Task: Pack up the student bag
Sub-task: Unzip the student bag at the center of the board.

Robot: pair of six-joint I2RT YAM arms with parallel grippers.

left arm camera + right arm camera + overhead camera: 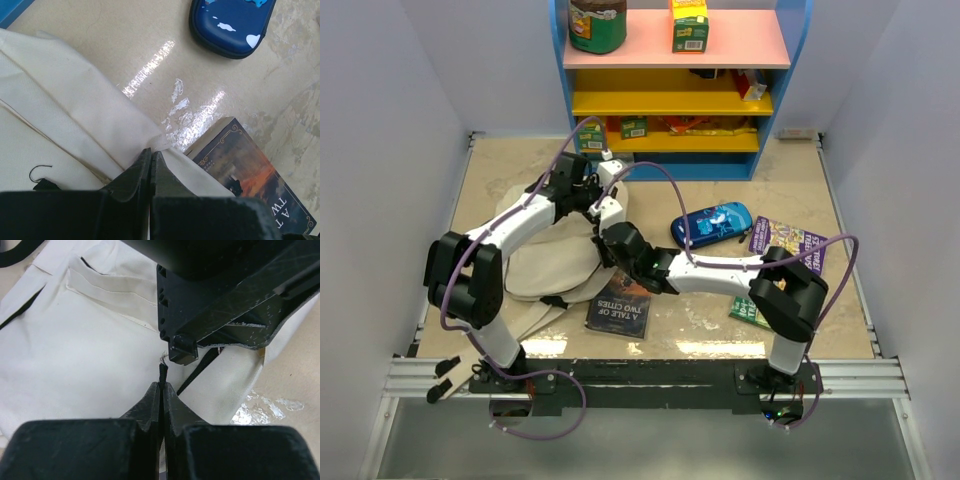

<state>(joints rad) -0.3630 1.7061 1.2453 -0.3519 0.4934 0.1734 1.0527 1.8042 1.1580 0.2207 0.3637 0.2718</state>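
The student bag (545, 270), cream canvas with black trim, lies flat on the table's left half. My left gripper (604, 218) (151, 150) is shut on a fold of the bag's cream edge (75, 110). Just below it, my right gripper (611, 240) (161, 384) is shut on a thin black zipper cord (162, 371) of the bag (75, 340), whose frayed end sticks up past the tips. The left gripper's black body (225, 305) hangs right above the right one. A "Tale of Two Cities" book (620, 308) (245, 175) lies partly under the bag's edge.
A blue pencil case (712, 223) (232, 22) lies right of the grippers. A purple book (788, 240) and a green book (748, 312) lie near the right arm. A blue shelf (675, 160) with jars and boxes stands at the back.
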